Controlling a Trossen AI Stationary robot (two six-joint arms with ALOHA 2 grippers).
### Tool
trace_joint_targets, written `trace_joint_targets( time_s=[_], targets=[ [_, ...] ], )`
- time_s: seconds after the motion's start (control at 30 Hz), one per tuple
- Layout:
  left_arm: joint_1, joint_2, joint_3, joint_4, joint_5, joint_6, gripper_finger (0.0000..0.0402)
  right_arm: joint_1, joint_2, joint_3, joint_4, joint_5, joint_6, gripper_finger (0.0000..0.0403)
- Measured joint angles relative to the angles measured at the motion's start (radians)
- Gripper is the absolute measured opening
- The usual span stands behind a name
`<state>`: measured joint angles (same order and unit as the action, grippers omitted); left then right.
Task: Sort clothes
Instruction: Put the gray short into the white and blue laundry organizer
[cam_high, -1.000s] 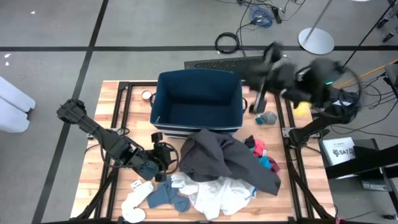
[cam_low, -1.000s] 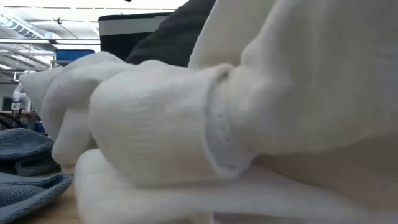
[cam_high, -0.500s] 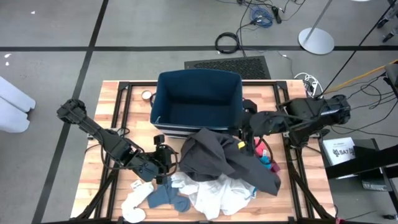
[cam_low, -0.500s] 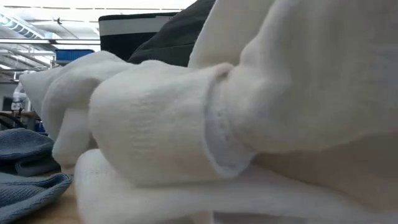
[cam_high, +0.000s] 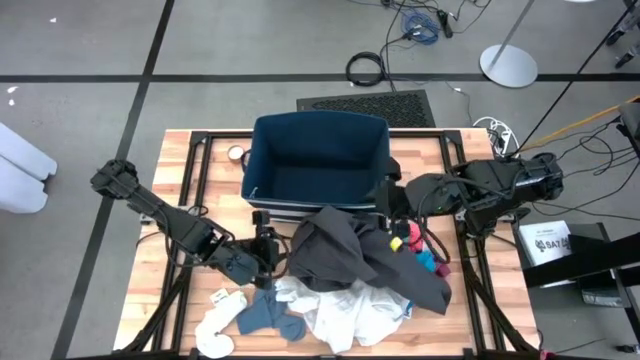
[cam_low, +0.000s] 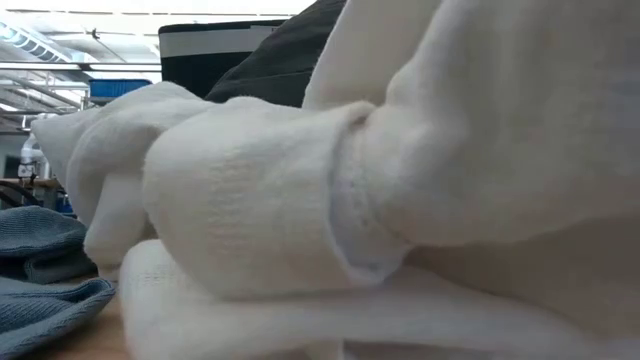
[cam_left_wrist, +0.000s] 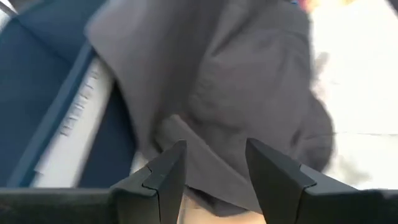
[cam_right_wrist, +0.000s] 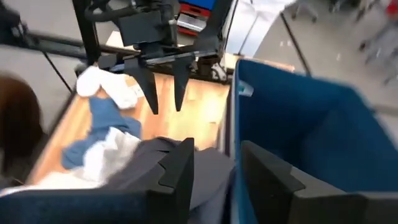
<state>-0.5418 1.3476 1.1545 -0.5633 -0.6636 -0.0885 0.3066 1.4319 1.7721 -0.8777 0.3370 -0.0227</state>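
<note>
While both arms close on the same heap, the relation that matters is that the dark grey garment (cam_high: 365, 255) sits between the two grippers, reachable from either end

Left gripper (cam_high: 270, 248): fingers spread, nothing between them. In the left wrist view the grey fabric (cam_left_wrist: 249, 106) lies straight ahead of the fingertips (cam_left_wrist: 174, 158), its near hem just beyond them, not yet gripped. Navy bin (cam_high: 318, 160) is off to one side of that gripper, with the grey cloth draped against the striped wall

Right gripper (cam_high: 388, 200): also spread and empty, hovering by the bin's near corner. In the right wrist view the grey fold (cam_right_wrist: 149, 165) is directly under and ahead of its fingers, bin wall (cam_right_wrist: 298, 124) right beside them, and the left gripper (cam_right_wrist: 165, 99) faces it from across the pile

Long axis of the grey piece runs roughly from the bin's front edge diagonally away toward the right arm's side of the table, so each gripper faces one end of it. My read: both look about equally near, left slightly closer to a free hem, right closer to the bin for a drop

Rest of the clothes: white garment (cam_high: 345, 305) beyond and below the grey one, grey-blue socks (cam_high: 268, 315) and white socks (cam_high: 215, 325) just past the left gripper, red-pink and teal pieces (cam_high: 420, 245) just beside the right gripper. Low view is filled by white fabric (cam_low: 300, 200), so no use for gripper state
</note>
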Motion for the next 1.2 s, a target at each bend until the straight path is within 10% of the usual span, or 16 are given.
trace_joint_targets(
  time_s=[0.37, 0.6, 0.77, 0.93, 1.2],
  targets=[
    [0.123, -0.054, 0.013, -0.089, -0.023, 0.087, 0.0176, -0.051, -0.002, 0.03, -0.216, 0.085, 0.439, 0.0152],
    [0.163, -0.106, 0.013, -0.242, -0.027, -0.084, 0.0176, -0.053, -0.002, 0.031, -0.672, -0.046, 0.86, 0.0226],
    [0.162, -0.1, -0.019, -0.25, -0.044, -0.135, 0.0176, -0.041, -0.007, -0.011, -0.672, -0.189, 1.032, 0.027],
    [0.164, -0.104, -0.018, -0.263, -0.097, -0.074, 0.0176, -0.008, 0.023, -0.023, -0.637, -0.337, 1.076, 0.03],
    [0.146, -0.118, 0.017, -0.254, -0.108, -0.097, 0.0176, 0.049, 0.121, -0.024, -0.664, -0.282, 0.886, 0.0311]
  ],
)
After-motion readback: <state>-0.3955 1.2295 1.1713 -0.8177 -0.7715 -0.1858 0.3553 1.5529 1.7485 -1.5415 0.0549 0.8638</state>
